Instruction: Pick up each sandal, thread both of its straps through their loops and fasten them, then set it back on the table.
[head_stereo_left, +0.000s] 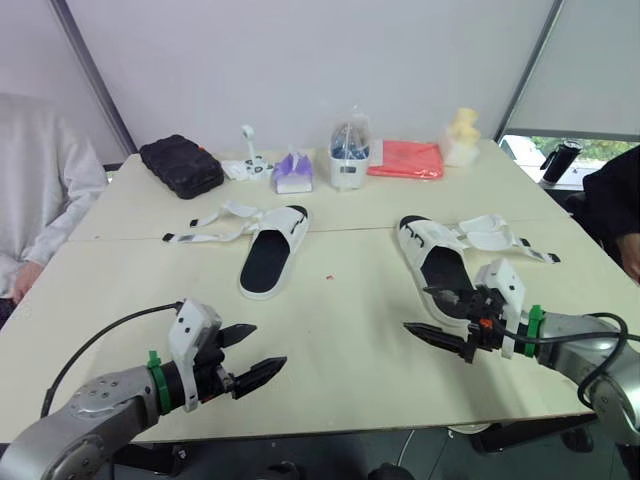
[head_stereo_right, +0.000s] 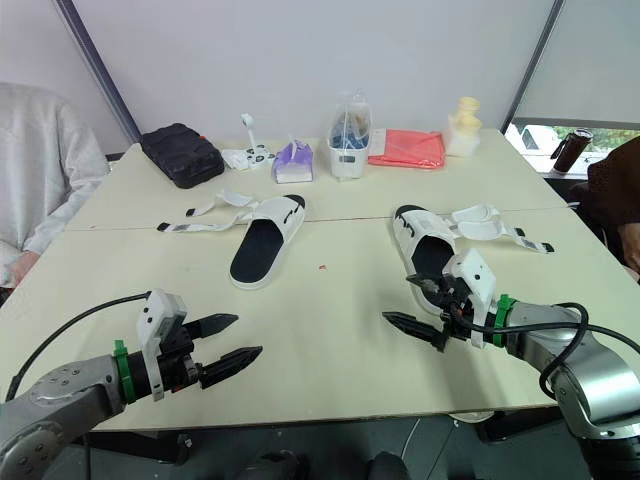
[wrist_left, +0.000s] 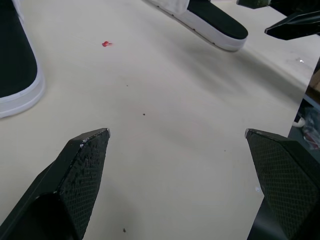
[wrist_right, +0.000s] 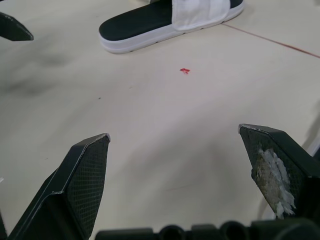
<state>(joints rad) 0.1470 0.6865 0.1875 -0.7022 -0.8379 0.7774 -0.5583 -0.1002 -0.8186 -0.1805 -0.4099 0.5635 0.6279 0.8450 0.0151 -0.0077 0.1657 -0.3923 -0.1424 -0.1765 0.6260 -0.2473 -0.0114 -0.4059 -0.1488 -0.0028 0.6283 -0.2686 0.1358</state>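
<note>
Two white sandals with black footbeds lie on the cream table (head_stereo_left: 340, 400). The left sandal (head_stereo_left: 272, 250) has its straps (head_stereo_left: 215, 225) undone and spread out to its left. On the right sandal (head_stereo_left: 435, 262), the loose straps (head_stereo_left: 500, 238) are splayed to the right. My left gripper (head_stereo_left: 266, 347) hovers open over the table's near left edge, well short of the left sandal. Beside the right sandal's heel, my right gripper (head_stereo_left: 416, 308) is open and holds nothing. The right wrist view looks past wide-apart fingers (wrist_right: 85, 175) at the left sandal (wrist_right: 165, 20).
Along the far edge sit a black case (head_stereo_left: 181, 165), a white gadget (head_stereo_left: 248, 160), a purple tissue box (head_stereo_left: 293, 172), a clear container (head_stereo_left: 350, 155), a red cloth (head_stereo_left: 405, 158) and a yellow object (head_stereo_left: 462, 135). One person (head_stereo_left: 40, 190) sits at the left, another (head_stereo_left: 620, 200) at the right.
</note>
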